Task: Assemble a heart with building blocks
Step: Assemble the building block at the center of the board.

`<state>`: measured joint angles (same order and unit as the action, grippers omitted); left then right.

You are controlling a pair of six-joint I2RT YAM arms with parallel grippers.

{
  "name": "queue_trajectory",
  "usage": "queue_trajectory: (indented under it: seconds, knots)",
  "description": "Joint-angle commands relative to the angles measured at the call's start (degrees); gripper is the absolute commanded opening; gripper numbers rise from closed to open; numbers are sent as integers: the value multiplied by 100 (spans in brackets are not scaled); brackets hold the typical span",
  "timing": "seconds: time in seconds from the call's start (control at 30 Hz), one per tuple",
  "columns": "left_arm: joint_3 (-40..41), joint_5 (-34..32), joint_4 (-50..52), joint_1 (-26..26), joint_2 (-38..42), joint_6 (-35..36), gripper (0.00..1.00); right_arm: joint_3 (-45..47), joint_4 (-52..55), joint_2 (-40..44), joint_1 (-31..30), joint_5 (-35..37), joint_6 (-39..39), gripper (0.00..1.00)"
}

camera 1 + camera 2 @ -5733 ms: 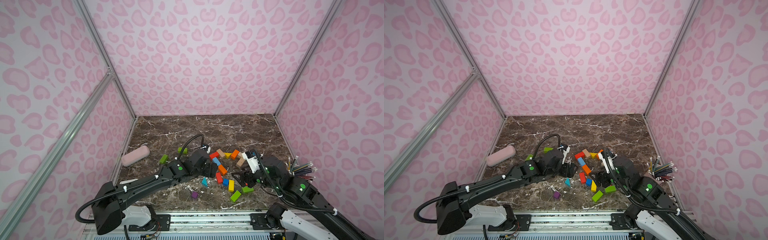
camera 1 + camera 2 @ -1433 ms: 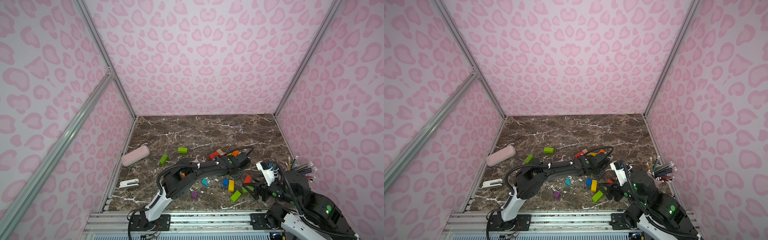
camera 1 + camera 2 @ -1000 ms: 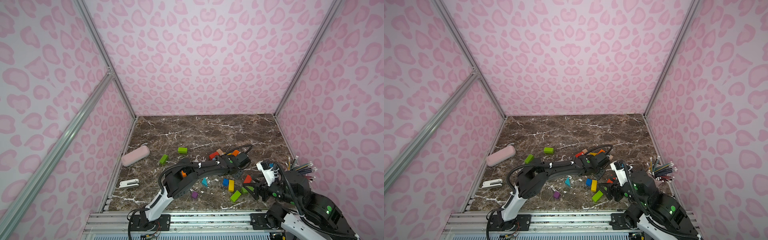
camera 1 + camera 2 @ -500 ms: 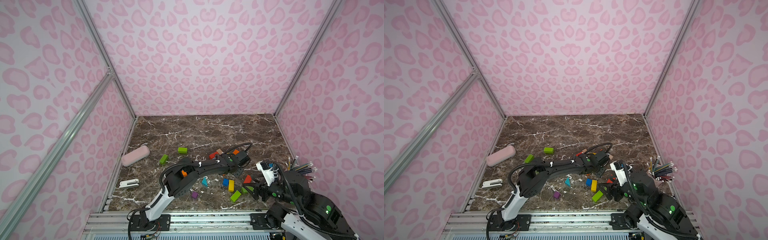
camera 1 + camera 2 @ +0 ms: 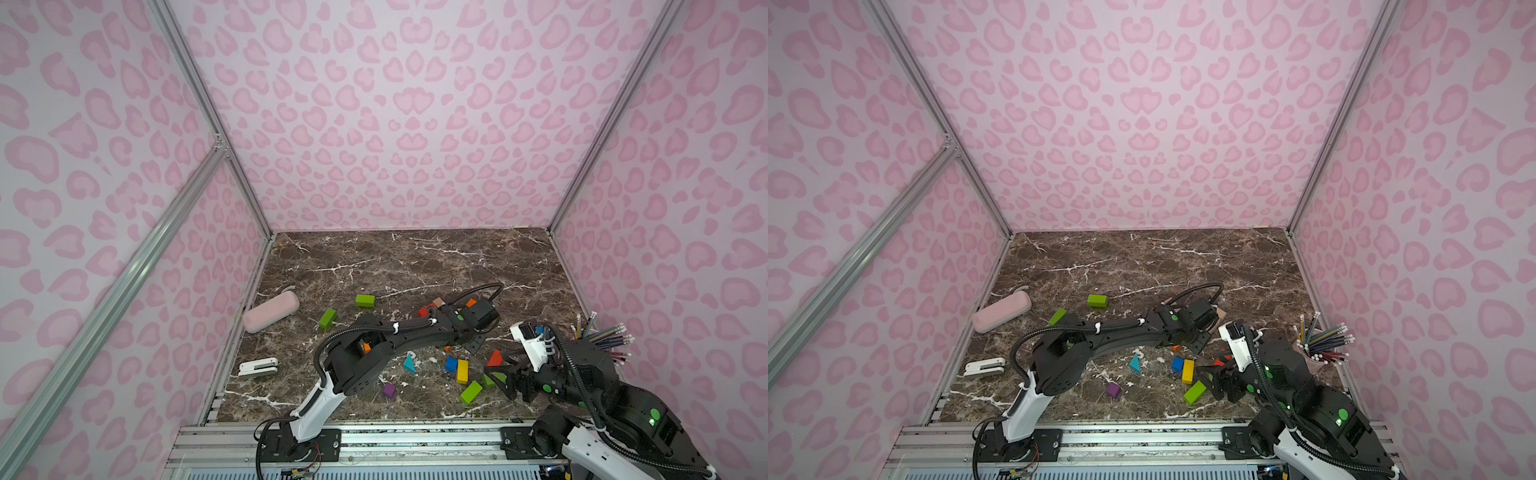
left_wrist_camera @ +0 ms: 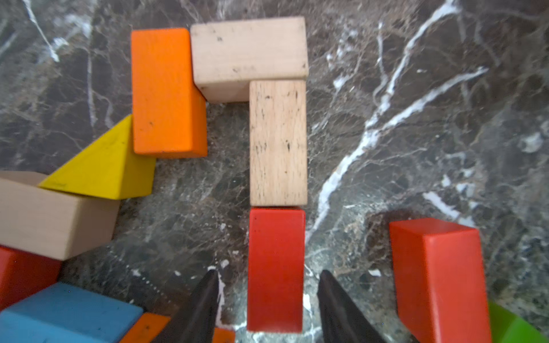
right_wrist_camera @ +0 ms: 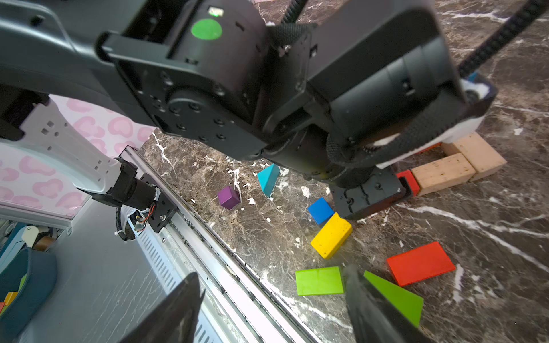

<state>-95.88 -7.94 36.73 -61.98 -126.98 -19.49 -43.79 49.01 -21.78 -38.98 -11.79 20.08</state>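
In the left wrist view a red brick (image 6: 276,267) lies flat, end to end with a plain wood brick (image 6: 277,142). My left gripper (image 6: 268,271) is open, with a gap between each jaw and that red brick. Beyond them lie another plain wood brick (image 6: 249,53), an orange brick (image 6: 166,92) and a yellow wedge (image 6: 104,166). A second red brick (image 6: 436,276) stands beside the gripper. My right gripper (image 7: 271,273) is open and empty near the table's front edge, close to a green brick (image 7: 319,280) and a green wedge (image 7: 395,294).
Loose blocks lie near the front: a yellow brick (image 5: 462,370), blue cube (image 5: 451,364), teal wedge (image 5: 409,363) and purple cube (image 5: 389,390). Two green bricks (image 5: 365,300) lie further left. A pink pouch (image 5: 271,311), white stapler (image 5: 258,367) and pencil cup (image 5: 602,338) sit at the sides.
My left gripper has opened and let go of the red brick, which now rests on the table against the plain wood brick. The right arm has moved a little.
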Motion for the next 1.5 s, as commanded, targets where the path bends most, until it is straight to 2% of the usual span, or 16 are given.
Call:
queue_trajectory:
  seconds: [0.0, 0.17, 0.4, 0.57, 0.73, 0.87, 1.03, 1.23, 1.47]
  knots:
    - [57, 22, -95, 14, 234, 41, 66, -59, -310, -27, -4, -104, -36, 80]
    - [263, 144, -179, 11, 703, 28, 78, -68, -438, -89, -4, -201, -26, 80]
    - [613, 153, -243, 171, 1447, -16, 86, -36, -726, -280, -4, -295, -19, 80]
    - [1103, 336, -427, 567, 2062, -23, 88, -60, -880, -525, -6, -333, -73, 80]
    - [1527, 133, -421, 850, 2645, 213, 96, -39, -867, -953, -4, -1, -125, 79]
    - [1966, 370, -512, 1293, 3081, 269, 99, -59, -1007, -1357, -4, 81, -40, 78]
    - [2408, 640, -596, 1859, 3648, 492, 98, 5, -1286, -1900, -75, 135, 80, 78]
    - [2554, 1108, -661, 2430, 4106, 937, 98, 139, -1643, -2630, -495, 581, 239, 78]
    - [2864, 1971, -910, 3005, 4508, 1318, 98, 329, -1998, -3405, -979, 1074, 329, 77]
